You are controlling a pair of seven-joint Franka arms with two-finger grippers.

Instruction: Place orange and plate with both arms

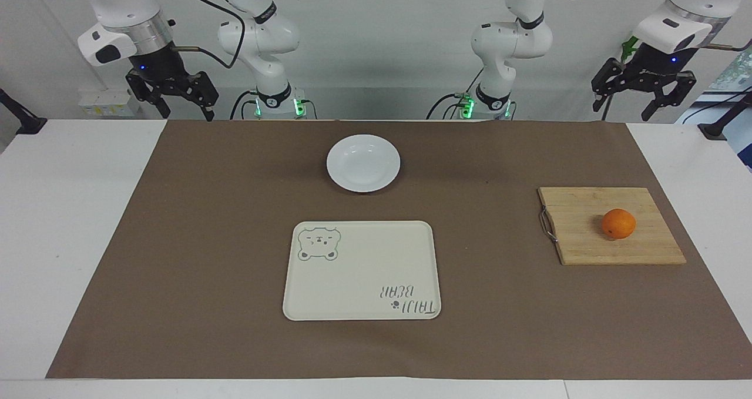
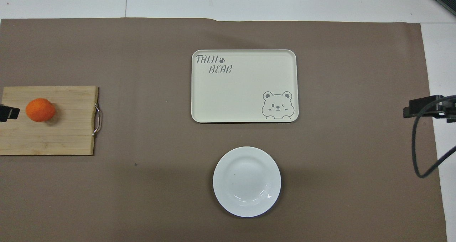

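Facing view alone shows both grippers whole: left gripper (image 1: pixel 625 116) and right gripper (image 1: pixel 187 113) raised at robots' edge of brown mat (image 1: pixel 176 240), fingers spread, holding nothing.

Overhead view reads tray (image 2: pixel 245 86) lettering upright.

Glossy round white plate (image 1: pixel 363 163): nearer robots than cream rectangular tray.

Smooth orange (image 1: pixel 618 223): on slatted wooden board (image 1: pixel 587 234), toward left arm's end from tray.

The small round orange (image 1: pixel 618 223) sits on the wooden cutting board (image 1: pixel 587 243), toward the left arm's end. The round white plate (image 1: pixel 363 163) lies nearer the robots than the cream rectangular bear tray (image 1: pixel 361 270).
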